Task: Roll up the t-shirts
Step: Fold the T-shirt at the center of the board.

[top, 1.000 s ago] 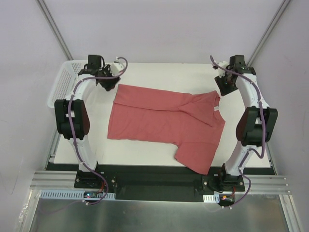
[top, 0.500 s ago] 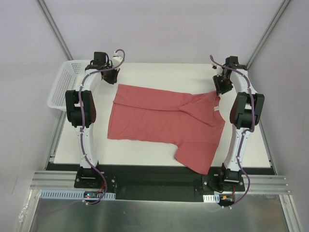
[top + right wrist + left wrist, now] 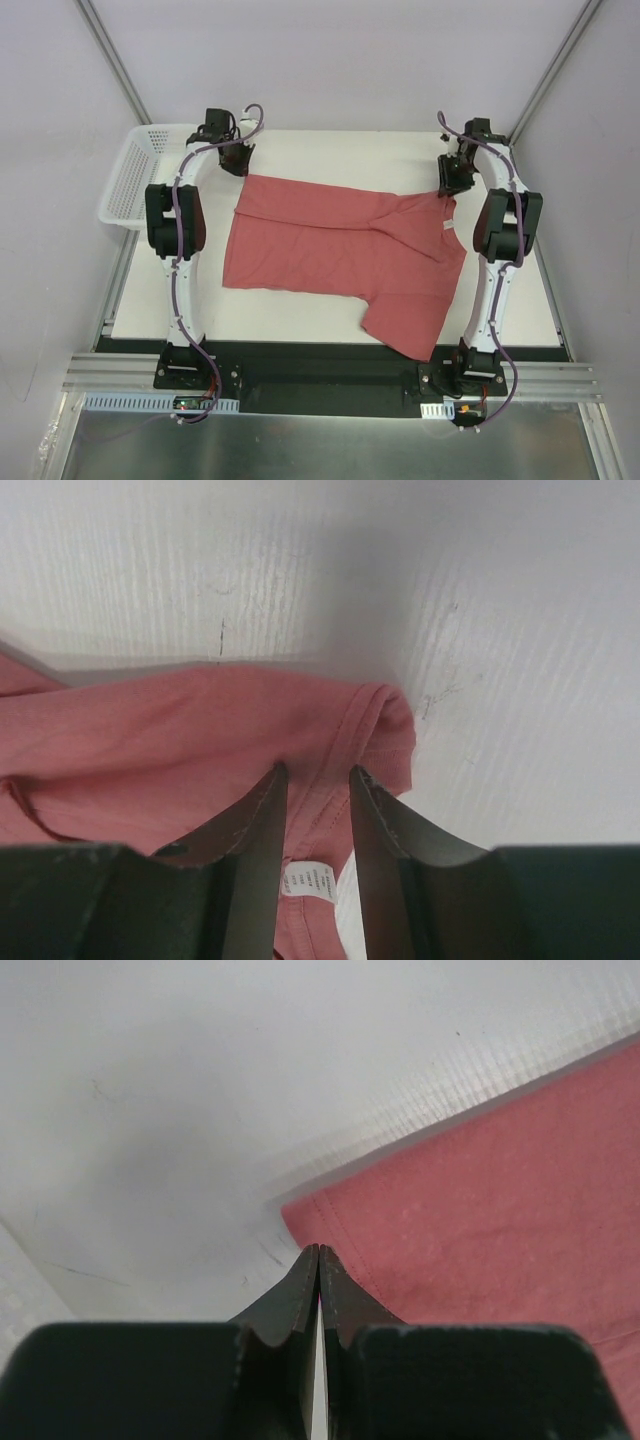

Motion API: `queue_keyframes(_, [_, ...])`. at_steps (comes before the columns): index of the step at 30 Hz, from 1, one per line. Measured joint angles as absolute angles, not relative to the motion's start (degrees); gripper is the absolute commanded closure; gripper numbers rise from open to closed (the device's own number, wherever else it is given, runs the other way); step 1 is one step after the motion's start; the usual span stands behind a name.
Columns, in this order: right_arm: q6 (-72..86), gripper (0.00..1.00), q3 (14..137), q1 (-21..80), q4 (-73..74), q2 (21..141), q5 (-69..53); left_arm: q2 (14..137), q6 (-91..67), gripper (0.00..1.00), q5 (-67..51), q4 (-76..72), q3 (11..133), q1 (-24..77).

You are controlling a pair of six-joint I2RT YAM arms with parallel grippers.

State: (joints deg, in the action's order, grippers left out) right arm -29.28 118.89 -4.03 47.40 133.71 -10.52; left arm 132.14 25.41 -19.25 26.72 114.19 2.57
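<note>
The salmon-red t-shirt lies flat on the white table, hem to the left, collar to the right, one sleeve towards the near edge. My left gripper is shut, with nothing visible between the jaws. In the left wrist view its tips sit right at the far hem corner of the t-shirt. My right gripper is open. In the right wrist view it straddles the folded collar edge of the t-shirt, just past the white neck label.
A white perforated basket stands off the table's far left corner, beside the left arm. The cell's slanted frame posts and walls rise behind both grippers. Bare table shows beyond the shirt's far edge.
Both arms have stretched farther out and both grippers have shifted inward, coming down at the far edge of the shirt. The shirt has not moved.
</note>
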Motion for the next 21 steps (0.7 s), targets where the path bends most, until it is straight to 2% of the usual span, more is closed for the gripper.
queue_keyframes(10, [-26.5, 0.79, 119.3, -4.2, 47.3, 137.0, -10.0, 133.2, 24.2, 1.0, -16.4, 28.4, 114.2, 2.6])
queue_keyframes(21, [-25.5, 0.78, 120.6, -4.9, 47.3, 137.8, -7.7, 133.5, 20.2, 1.0, -9.6, 28.4, 111.5, 2.6])
